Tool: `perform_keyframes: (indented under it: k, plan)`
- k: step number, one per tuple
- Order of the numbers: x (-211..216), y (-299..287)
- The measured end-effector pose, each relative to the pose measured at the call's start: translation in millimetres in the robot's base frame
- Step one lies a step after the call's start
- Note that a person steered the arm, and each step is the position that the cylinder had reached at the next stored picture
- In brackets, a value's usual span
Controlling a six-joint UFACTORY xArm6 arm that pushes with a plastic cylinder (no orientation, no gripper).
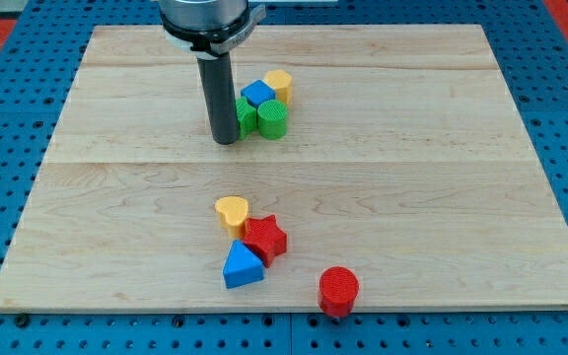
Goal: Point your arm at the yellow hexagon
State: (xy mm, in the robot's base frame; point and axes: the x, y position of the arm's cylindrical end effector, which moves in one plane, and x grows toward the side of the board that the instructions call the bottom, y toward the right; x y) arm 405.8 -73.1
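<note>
Nearest, a ribbed red cylinder (339, 291) is being carried by the wooden bench (442, 177); my tip (226, 141), fingerless, is being held left of the yellow hexagon (279, 83).

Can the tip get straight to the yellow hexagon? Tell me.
Probably not straight: my tip stands left of the green block, and the blue block also lies before the yellow hexagon. Going round looks free.

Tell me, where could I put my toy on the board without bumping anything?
The view's right side, past the green cylinder and red star, is bare. So is the left. It's crowded around my tip and beside the yellow heart.
</note>
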Motion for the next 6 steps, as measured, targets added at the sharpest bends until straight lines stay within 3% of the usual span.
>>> perform_keyframes:
  k: [3,5,6]
  plan:
    - [-5.4,21.7]
    - [23.5,42.0]
    - [-23.1,98.5]
